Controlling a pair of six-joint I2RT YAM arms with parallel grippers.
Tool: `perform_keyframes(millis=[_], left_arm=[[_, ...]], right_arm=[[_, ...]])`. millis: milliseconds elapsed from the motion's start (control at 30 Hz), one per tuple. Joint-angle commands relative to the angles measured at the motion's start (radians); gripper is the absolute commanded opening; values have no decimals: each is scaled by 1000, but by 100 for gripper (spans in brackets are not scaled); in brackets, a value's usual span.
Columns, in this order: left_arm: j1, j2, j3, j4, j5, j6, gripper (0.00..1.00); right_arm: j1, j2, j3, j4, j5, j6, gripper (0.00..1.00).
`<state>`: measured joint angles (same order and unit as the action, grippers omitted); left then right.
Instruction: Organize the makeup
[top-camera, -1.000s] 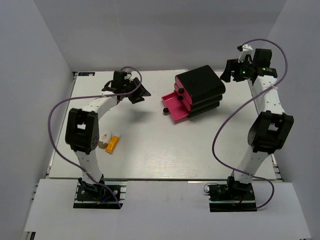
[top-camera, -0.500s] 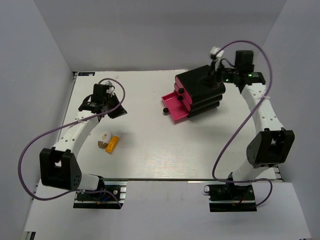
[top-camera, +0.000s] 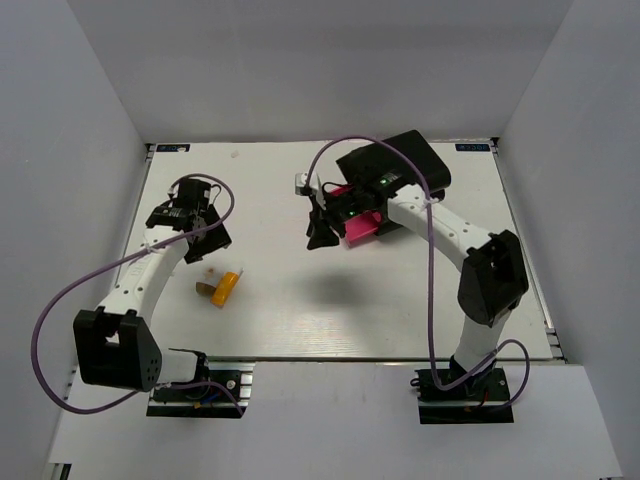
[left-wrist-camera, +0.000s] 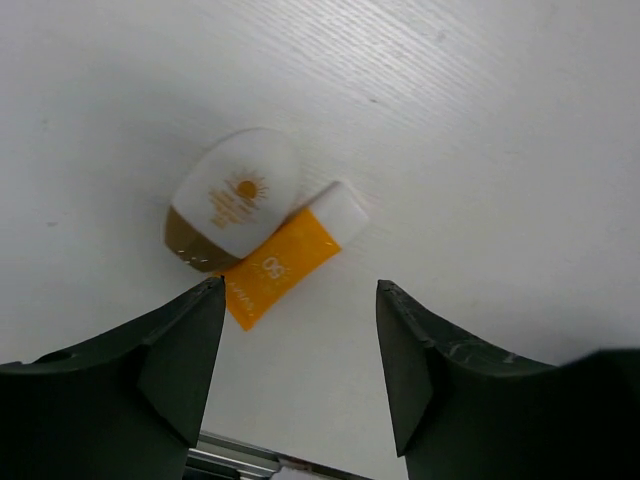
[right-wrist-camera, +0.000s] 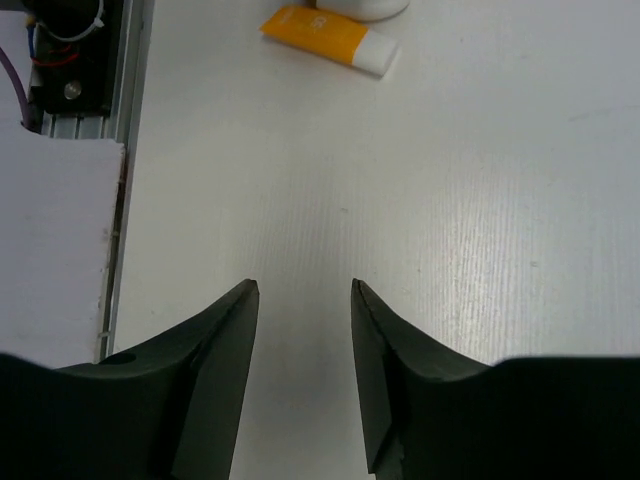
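Both arms have swung since a second ago. Your left gripper (top-camera: 205, 238) came back from the far side and now hangs over the orange tube (left-wrist-camera: 285, 265) and the white-tan bottle (left-wrist-camera: 235, 200). Your right gripper (top-camera: 320, 225) left the far corner and sits in front of the black box (top-camera: 410, 160), at its open pink drawer (top-camera: 362, 228). Both grippers are released and empty.

Risks:
- Tube and bottle touch each other near the desk's (top-camera: 350, 310) left front. Close carelessly and you pinch both, or flick one away.
- Right arm blocks the drawer mouth, so any drop-off from the left has the arms meeting.
- Purple cable (top-camera: 345, 145) loops over the box and could snag it and drag it.
- Drawer contents are probably hidden by the arm. I can't tell.

Desk is white, smooth and faintly grained, so expect small items to slide. Plain grey walls (top-camera: 90, 90) close three sides.
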<state>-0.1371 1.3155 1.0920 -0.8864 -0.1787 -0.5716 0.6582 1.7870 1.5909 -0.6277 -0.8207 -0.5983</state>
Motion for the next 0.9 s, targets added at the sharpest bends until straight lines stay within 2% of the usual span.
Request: perform_keyframes(millis=[0,167,600,867], left_arm=[[17,17,-4,-63,-110,47,72],[37,112,-15,-68,-113,107,80],[65,264,-70,81,7,210,85],[83,350,-81,112,5,208,86]], right_arm=[[17,17,9,14,49,29,49],[34,12,-38,54,74,68,51],[34,-24,-132,80,104,78,52],[34,-29,-144,83,107,86,52]])
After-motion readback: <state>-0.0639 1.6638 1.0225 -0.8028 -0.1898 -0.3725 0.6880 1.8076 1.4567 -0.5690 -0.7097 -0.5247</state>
